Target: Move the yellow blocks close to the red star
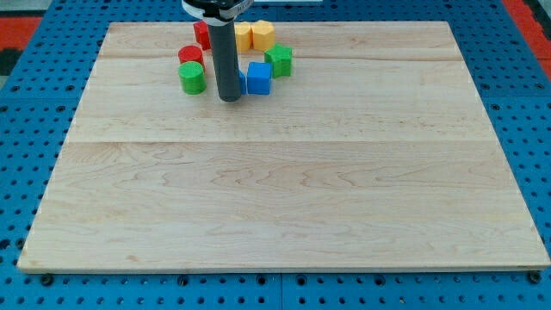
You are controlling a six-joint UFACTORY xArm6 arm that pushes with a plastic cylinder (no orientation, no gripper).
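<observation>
Two yellow blocks sit near the view's top edge: one [244, 35] partly behind my rod and a hexagon-like one [263, 36] to its right. A red block [201, 34], its shape partly hidden, lies left of the rod near the top. A red cylinder [190, 56] sits below it. My tip [229, 98] rests on the board just left of the blue block [258, 77], below the yellow blocks.
A green cylinder [192, 77] lies left of the tip. A green block [279, 61] lies right of the blue block. Another blue block is mostly hidden behind the rod. The wooden board [284, 189] lies on a blue perforated table.
</observation>
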